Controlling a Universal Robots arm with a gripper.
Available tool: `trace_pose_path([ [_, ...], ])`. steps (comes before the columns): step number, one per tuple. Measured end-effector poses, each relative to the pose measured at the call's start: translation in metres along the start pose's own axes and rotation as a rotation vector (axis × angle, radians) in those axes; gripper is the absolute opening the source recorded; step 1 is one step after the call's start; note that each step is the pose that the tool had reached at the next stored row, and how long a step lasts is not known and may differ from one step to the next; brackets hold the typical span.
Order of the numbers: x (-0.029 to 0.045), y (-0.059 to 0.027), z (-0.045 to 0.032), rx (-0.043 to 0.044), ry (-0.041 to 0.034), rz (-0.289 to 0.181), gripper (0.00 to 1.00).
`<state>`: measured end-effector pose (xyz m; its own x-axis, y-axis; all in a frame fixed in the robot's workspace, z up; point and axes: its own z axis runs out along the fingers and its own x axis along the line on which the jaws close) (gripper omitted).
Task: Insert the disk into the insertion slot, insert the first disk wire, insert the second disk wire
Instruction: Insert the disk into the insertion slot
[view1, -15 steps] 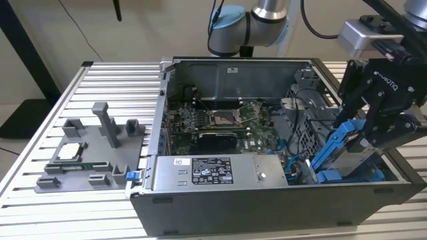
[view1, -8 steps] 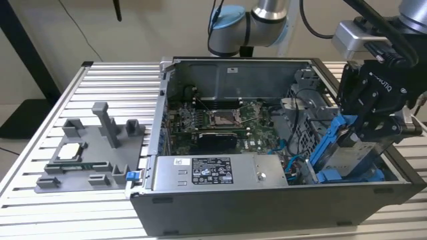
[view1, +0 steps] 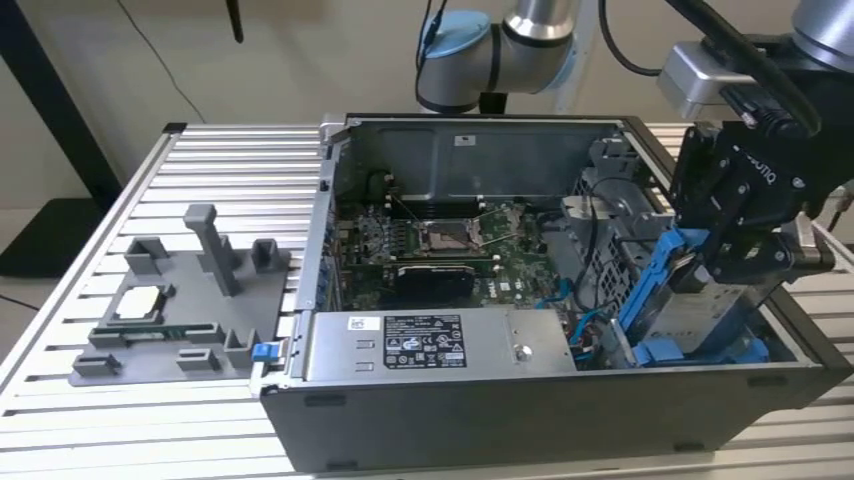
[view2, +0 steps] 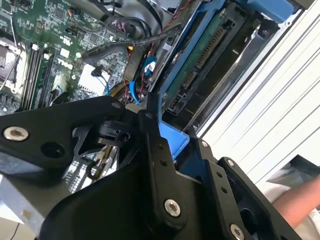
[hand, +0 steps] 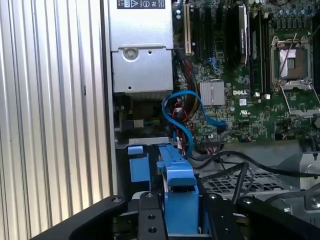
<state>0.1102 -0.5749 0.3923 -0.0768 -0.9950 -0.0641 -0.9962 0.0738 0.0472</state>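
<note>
The disk (view1: 697, 320) leans inside the case (view1: 534, 430) at the exterior view's right, power-supply box (view1: 427, 345) to its left.

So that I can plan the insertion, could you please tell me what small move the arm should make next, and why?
Probably ease the disk further down its tilt into the insertion slot. In the exterior view the pincer is clamped on the blue carrier, which leans with its lower end in the slot and its upper end raised.
</note>
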Motion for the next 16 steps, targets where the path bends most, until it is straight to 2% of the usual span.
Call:
trace_pose_path([
  [8, -0.0015, 0.0011, -0.0230, -0.0010, -0.0012, 0.000, 1.00],
  [11, -0.0042, 0.0012, -0.0233, -0.0009, -0.0015, 0.000, 1.00],
  [14, -0.0134, 0.0019, -0.0227, -0.0007, -0.0013, 0.000, 1.00],
  [16, -0.0169, 0.0022, -0.0226, -0.0007, -0.0011, 0.000, 1.00],
])
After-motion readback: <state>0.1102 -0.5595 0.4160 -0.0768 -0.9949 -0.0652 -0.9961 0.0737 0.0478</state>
